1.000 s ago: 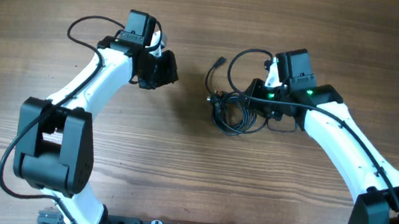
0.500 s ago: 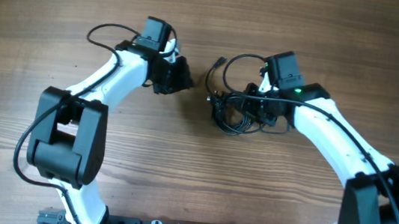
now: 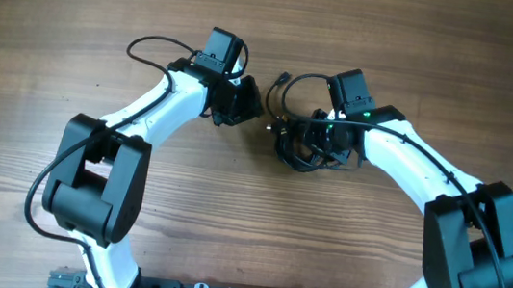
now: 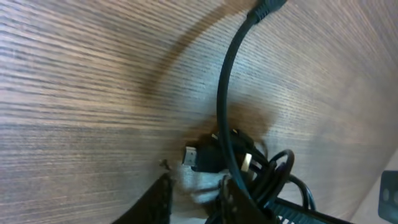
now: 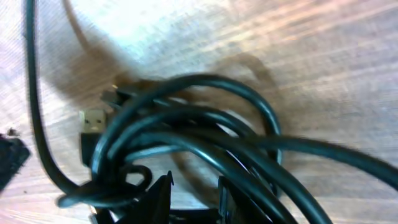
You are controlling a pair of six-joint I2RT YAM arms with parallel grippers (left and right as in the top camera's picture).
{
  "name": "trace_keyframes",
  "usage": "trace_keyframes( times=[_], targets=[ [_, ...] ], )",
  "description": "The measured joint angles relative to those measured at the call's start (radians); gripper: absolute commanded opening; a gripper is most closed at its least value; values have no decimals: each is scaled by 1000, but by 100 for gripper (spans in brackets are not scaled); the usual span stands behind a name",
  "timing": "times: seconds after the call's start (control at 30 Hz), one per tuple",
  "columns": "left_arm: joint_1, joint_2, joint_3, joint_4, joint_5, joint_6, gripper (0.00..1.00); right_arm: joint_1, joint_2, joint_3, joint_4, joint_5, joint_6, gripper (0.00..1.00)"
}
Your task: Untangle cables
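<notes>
Treat the left claw (image 4: 196, 202) as released: read its tips as parted, with nothing gripped between, just beside the silver plug (image 4: 193, 155) at the near edge of the cables (image 3: 300, 144). Treat the right claw (image 5: 193, 200) as undecided: note the narrow gap between its tips, buried among crossing strands; cannot tell from any view about a strand pinched inside, so assume no hold. Locate the cables as a tight coil on the bench (image 3: 57, 24) between the two claws, right up against the right one, with one free end (image 3: 284, 76) arcing up and away on the left arm's side. Judge the step in hand as setting a two-point hold. Clench the right claw on the coil body as an anchor. Clench the left on the free strand close to the coil, not on the plug. Pull outward slowly, low along the bench. Stop on any dragging of the whole coil; re-seat the anchor, then resume.
</notes>
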State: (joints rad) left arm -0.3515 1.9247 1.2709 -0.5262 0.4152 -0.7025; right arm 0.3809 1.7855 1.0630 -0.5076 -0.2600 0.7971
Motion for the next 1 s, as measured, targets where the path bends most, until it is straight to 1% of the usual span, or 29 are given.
trace_keyframes(
  times=[0.07,0.13,0.17,0.2,0.27,0.33,0.47,0.57,0.67,0.7,0.73,0.77,0.83,0.93,1.0],
  targets=[
    [0,5,0,6,-3,-3,32,0,0,0,16,0,4,26],
    [0,14,0,13,-6,-10,36,0,1,0,34,3,5,23],
    [0,21,0,18,-7,-17,40,0,1,0,42,3,7,22],
    [0,29,0,23,-7,-22,44,0,1,0,49,3,10,22],
    [0,39,0,36,-8,-26,50,0,1,0,55,3,11,23],
    [0,42,0,62,-5,-41,52,0,1,0,57,4,11,23],
    [0,42,0,93,26,-42,49,0,1,0,61,7,11,23],
    [-8,42,0,105,34,-44,52,0,1,0,64,7,11,22],
    [-24,42,0,118,39,-44,51,2,1,0,70,7,14,11],
    [-32,42,0,122,40,-44,48,5,1,0,72,8,15,8],
    [-39,42,0,123,40,-44,47,7,1,0,74,7,13,8],
    [-44,42,0,124,39,-45,46,10,1,0,75,8,12,7],
    [-56,42,0,124,39,-44,40,24,1,0,80,8,13,8],
    [-59,42,0,123,31,-45,35,47,1,0,92,12,-1,8],
    [-59,42,0,121,24,-46,34,66,1,0,98,15,-10,8]
  ],
)
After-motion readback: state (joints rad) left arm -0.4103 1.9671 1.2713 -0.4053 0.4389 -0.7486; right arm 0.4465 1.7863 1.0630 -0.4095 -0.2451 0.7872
